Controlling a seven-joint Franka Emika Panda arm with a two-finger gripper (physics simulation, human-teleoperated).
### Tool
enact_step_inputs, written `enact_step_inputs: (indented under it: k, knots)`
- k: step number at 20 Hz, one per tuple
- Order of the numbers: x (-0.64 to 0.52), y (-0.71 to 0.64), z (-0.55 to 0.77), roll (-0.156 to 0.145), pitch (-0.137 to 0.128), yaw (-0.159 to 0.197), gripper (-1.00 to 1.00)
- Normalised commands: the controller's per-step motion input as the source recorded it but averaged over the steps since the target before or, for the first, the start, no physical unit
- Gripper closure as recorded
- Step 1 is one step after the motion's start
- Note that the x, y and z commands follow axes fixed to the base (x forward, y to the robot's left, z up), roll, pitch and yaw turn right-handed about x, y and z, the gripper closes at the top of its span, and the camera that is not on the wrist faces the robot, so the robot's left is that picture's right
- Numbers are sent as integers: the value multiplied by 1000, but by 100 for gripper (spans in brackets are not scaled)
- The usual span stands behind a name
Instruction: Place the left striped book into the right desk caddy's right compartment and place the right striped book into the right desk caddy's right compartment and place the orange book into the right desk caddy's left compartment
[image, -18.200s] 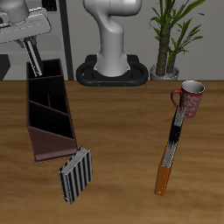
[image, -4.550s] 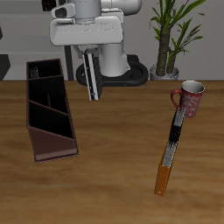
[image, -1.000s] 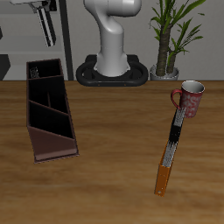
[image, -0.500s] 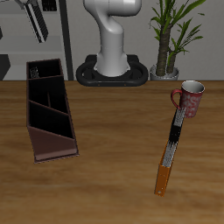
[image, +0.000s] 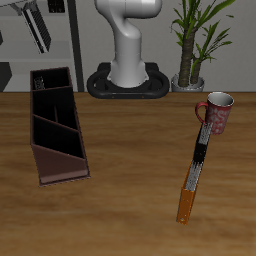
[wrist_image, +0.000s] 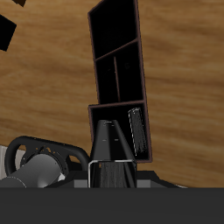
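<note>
Over the last second the gripper (image: 28, 12) has swung sideways and now hangs high above and behind the back end of the long maroon caddy (image: 60, 178), hardly moving in the final half-second. It is clenched on a thin striped book (image: 40, 38), carried edge-on and tilted; whether this is the bright or the dull one I cannot tell. The wrist view looks down past that book (wrist_image: 109, 144) into the caddy (wrist_image: 115, 31), where another striped book (wrist_image: 136, 129) already stands in the end compartment, apparently the one at the back. So the second drop looks close, and the orange book (image: 186, 205) lies untouched near the front edge. The wooden table (image: 130, 190) also carries a narrow black book (image: 200, 150) and a red mug (image: 217, 112); a potted plant (image: 195, 40) stands behind
</note>
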Motion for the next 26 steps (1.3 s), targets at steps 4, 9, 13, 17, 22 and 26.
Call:
enact_step_inputs:
  k: [4, 9, 13, 17, 22, 26]
  knots:
    - [91, 1, -136, 16, 12, 32, 100]
    - [-17, 19, -278, 12, -26, 39, 100]
    - [-74, 32, -286, 40, -30, 5, 100]
    - [-84, 45, -324, 33, -28, 51, 100]
    - [-43, 15, -144, 5, -30, -1, 100]
    - [-36, -104, 38, -61, -49, -8, 100]
